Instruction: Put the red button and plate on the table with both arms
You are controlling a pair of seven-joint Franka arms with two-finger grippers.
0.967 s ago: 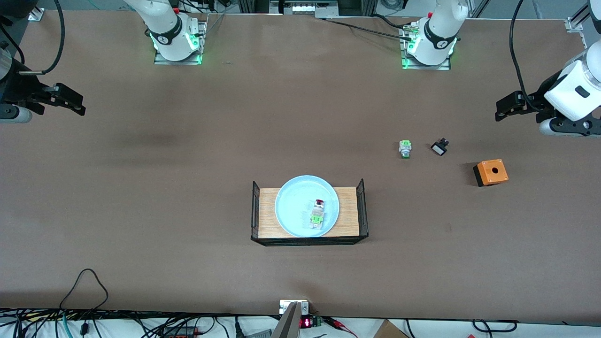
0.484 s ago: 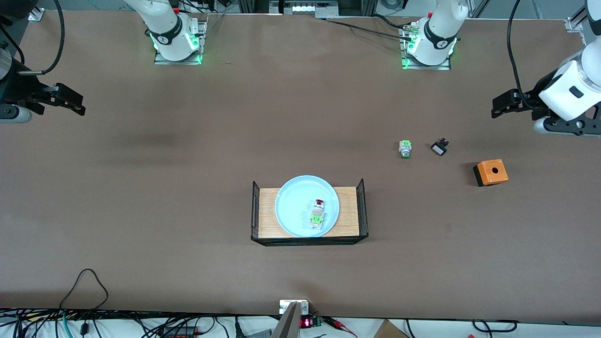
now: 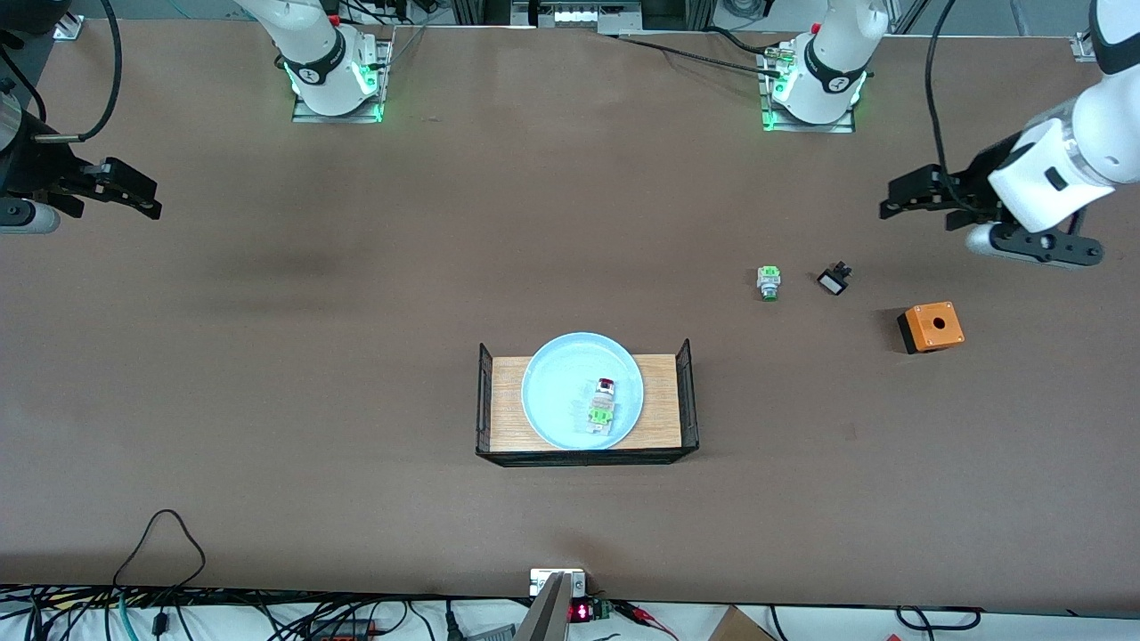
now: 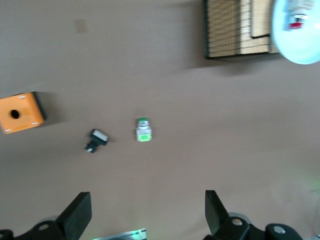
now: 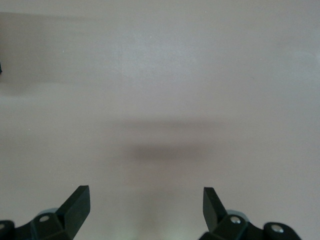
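The red button (image 3: 604,402) lies in the pale blue plate (image 3: 561,392), which sits on a small wood-grain tray (image 3: 661,418) near the middle of the brown table (image 3: 356,356). In the left wrist view the plate (image 4: 300,47) and the button's red cap (image 4: 298,22) show at the edge. My left gripper (image 3: 899,203) is open and empty, up in the air over bare table at the left arm's end; it also shows in the left wrist view (image 4: 148,212). My right gripper (image 3: 134,191) is open and empty over bare table at the right arm's end, waiting; its own view (image 5: 146,207) shows only tabletop.
A green-capped button part (image 3: 769,282), a small black part (image 3: 834,280) and an orange box with a hole (image 3: 932,327) lie on the table toward the left arm's end; all three show in the left wrist view. The tray has black mesh ends (image 3: 685,392).
My left arm has swung its gripper toward the middle of the table, closer to the small black part. The right arm has not moved.
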